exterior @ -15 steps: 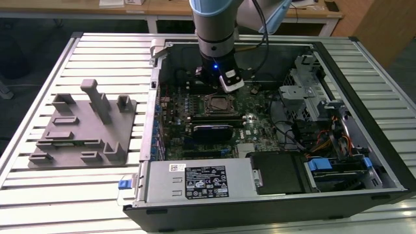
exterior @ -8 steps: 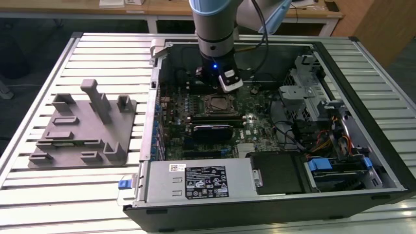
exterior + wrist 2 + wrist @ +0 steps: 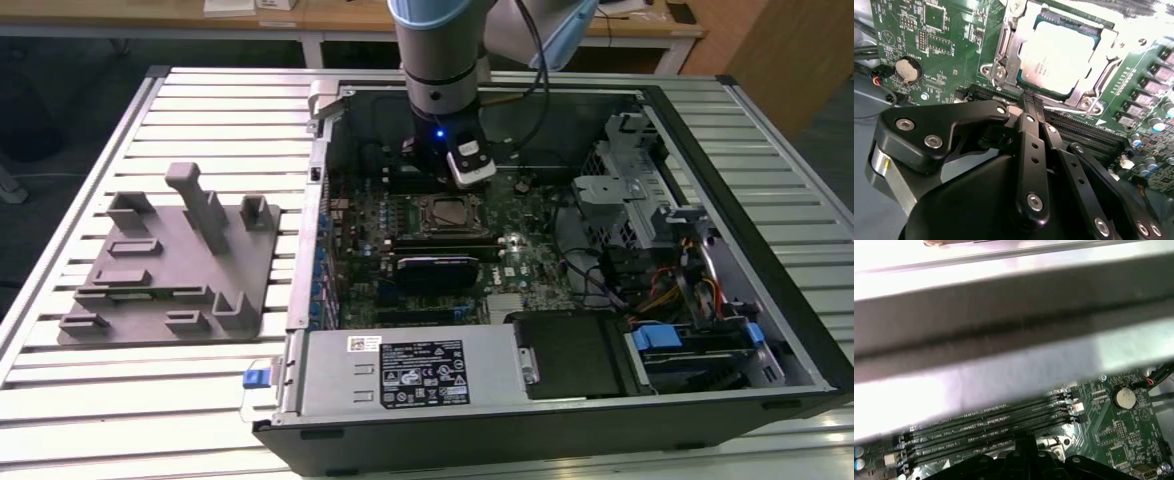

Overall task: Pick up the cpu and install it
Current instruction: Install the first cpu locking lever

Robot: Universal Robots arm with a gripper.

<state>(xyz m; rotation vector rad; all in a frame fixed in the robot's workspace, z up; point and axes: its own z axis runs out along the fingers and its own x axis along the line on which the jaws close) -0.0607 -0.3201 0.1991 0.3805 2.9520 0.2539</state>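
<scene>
My claw (image 3: 1032,105) hung inside the open case (image 3: 747,300), low over the motherboard (image 3: 929,45), with its fingers (image 3: 1029,107) drawn together and nothing between them. The cpu (image 3: 1061,55) lay flat in the socket (image 3: 1004,47), its silvery top plate facing up and the metal frame round its edges. In the second wrist view my fingertips pointed at the board just beside the socket, over the memory slots (image 3: 989,425), apart from the cpu. A coin battery (image 3: 906,70) sat on the board farther off, towards one edge. In the exterior view the socket stood near the middle of the board, right below my wrist. The grey fixture (image 3: 174,265) rested on the table (image 3: 80,160) outside the case, towards the exterior view's left edge.
</scene>
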